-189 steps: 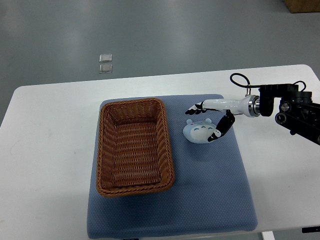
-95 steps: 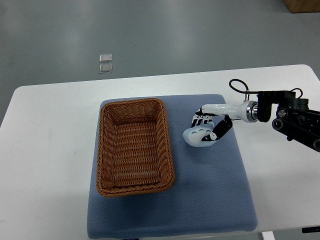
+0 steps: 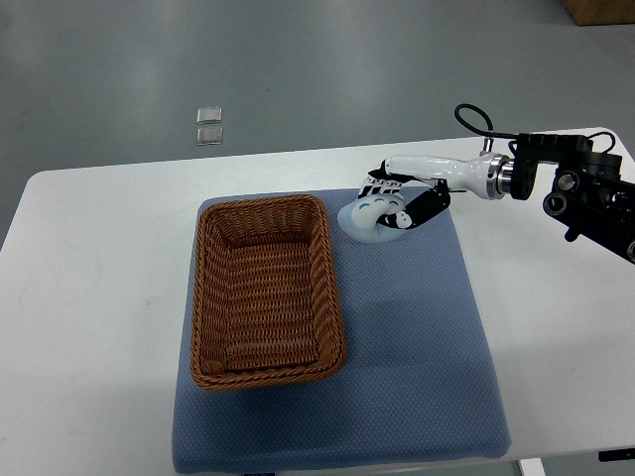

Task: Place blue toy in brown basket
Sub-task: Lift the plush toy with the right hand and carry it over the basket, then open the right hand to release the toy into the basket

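Your right hand [image 3: 395, 203] has its fingers wrapped around the pale blue round plush toy [image 3: 369, 215], right of centre, just beside the upper right corner of the brown woven rectangular basket [image 3: 266, 290]. You're mid-carry; next, move it left over the basket, then let go.

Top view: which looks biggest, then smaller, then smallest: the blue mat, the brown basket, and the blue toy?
1. Blue mat: largest; it spreads out under everything else.
2. Brown basket: covers less than half of the mat.
3. Blue toy: smallest, held in the right hand, possibly lifted closer to the camera, yet clearly tiniest.
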Motion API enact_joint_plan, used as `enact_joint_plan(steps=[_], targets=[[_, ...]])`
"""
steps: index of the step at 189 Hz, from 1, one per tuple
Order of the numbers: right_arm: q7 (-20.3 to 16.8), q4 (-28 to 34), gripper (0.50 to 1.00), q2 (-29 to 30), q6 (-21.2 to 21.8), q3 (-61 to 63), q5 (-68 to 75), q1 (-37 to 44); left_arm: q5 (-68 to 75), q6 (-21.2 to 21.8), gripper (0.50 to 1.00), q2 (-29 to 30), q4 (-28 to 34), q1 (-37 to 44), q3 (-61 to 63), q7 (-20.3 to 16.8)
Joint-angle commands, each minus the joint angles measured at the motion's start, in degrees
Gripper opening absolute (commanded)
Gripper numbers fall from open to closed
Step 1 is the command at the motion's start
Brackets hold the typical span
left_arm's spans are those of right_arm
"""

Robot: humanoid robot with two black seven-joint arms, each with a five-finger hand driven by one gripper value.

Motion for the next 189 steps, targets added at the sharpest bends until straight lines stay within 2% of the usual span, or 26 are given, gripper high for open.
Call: enact_joint_plan(steps=[1,44,53,59,75,93,106,113,132,143,159,168,189], targets=[[0.3,0.1,0.500,4.3,-0.2,-0.1,0.1,1.3,0.0,0.0,1.000,0.0,0.0,0.0,0.0,0.0],[0.2,-1.2,0.500,13.5,-0.6,-1.0,-0.7,2.7,0.0,0.0,1.000,0.0,0.0,0.0,0.0,0.0],[0.2,-1.5,0.572,15.5,-0.6,-1.1,-0.9,2.6,0.0,0.0,1.000,0.0,0.0,0.0,0.0,0.0],[0.2,-1.6,0.596,16.4,-0.6,-1.6,-0.9,2.6,0.0,0.0,1.000,0.0,0.0,0.0,0.0,0.0],[0.2,-3.0,0.641,18.0,-0.7,-3.9,-1.0,2.6,0.0,0.0,1.000,0.0,0.0,0.0,0.0,0.0],[0.2,-4.1,0.656,20.2,-0.8,-4.8,-1.0,2.4,0.0,0.0,1.000,0.0,0.0,0.0,0.0,0.0],[-0.2,-5.4,0.758,21.9,-1.1,-4.9,-1.0,2.2,0.0,0.0,1.000,0.0,0.0,0.0,0.0,0.0],[-0.2,-5.9,0.784,22.3,-1.0,-4.9,-1.0,2.1,0.0,0.0,1.000,0.0,0.0,0.0,0.0,0.1],[-0.2,-7.1,0.797,23.0,-1.1,-5.0,-1.0,1.8,0.0,0.0,1.000,0.0,0.0,0.0,0.0,0.0],[-0.2,-7.3,0.825,23.1,-1.0,-5.4,-1.0,1.7,0.0,0.0,1.000,0.0,0.0,0.0,0.0,0.0],[-0.2,-7.2,0.834,22.6,-1.1,-6.0,-0.9,1.7,0.0,0.0,1.000,0.0,0.0,0.0,0.0,0.1],[-0.2,-7.2,0.856,22.1,-1.1,-5.7,-0.7,1.7,0.0,0.0,1.000,0.0,0.0,0.0,0.0,0.0],[-0.2,-7.3,0.858,20.8,-0.9,-4.6,0.2,1.7,0.0,0.0,1.000,0.0,0.0,0.0,0.0,0.1]])
